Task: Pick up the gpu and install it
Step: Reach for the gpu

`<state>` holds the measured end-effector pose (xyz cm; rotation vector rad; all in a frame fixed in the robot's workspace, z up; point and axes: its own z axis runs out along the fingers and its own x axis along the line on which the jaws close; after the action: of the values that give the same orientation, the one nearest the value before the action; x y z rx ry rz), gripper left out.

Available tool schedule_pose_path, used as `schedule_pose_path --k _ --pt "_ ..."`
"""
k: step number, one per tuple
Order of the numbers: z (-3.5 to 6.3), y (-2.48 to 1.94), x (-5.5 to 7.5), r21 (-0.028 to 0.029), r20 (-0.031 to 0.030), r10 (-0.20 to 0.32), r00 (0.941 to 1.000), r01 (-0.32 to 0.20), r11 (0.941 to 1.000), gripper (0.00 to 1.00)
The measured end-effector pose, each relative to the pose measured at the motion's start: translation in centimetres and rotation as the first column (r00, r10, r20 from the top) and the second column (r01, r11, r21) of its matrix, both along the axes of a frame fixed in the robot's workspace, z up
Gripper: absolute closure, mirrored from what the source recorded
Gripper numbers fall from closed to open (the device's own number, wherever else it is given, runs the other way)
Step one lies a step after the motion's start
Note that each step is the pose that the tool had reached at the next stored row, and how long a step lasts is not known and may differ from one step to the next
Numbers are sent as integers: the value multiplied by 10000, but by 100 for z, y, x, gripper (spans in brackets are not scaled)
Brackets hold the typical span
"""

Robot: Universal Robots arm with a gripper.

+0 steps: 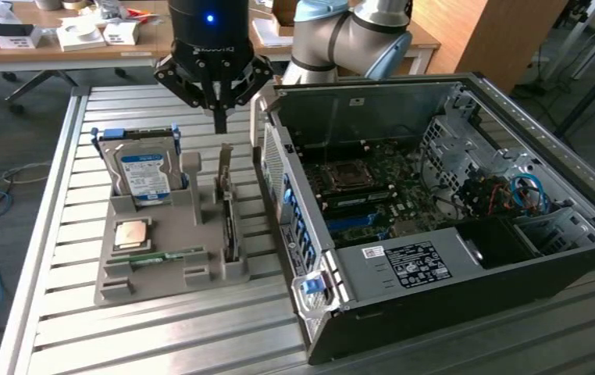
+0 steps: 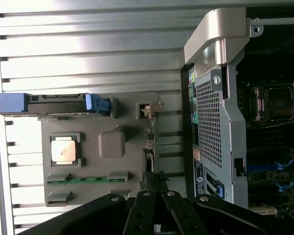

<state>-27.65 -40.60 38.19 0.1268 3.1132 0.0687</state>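
- Computer case (image 1: 433,266), side open, on the slatted worktop (image 1: 172,328);
- grey tray (image 1: 178,230) just beside it; the gpu (image 1: 229,230) stands on edge in the tray's slot nearest the case;
- tool (image 1: 219,125) above the gpu, apart from it, fingers pressed together, holding nothing.

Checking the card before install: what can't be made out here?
- gpu: stands edge-on in the tray in both views, so its faces are hidden.
- Motherboard slots, exterior view: too small to tell apart.
- Hard drive, wrist view: seen edge-on, label hidden.
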Motion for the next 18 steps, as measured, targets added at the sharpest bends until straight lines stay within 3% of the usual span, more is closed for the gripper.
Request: schedule_pose_path --k 18 --pt "0 -208 -9 0 1 0 10000 0 10000 89"
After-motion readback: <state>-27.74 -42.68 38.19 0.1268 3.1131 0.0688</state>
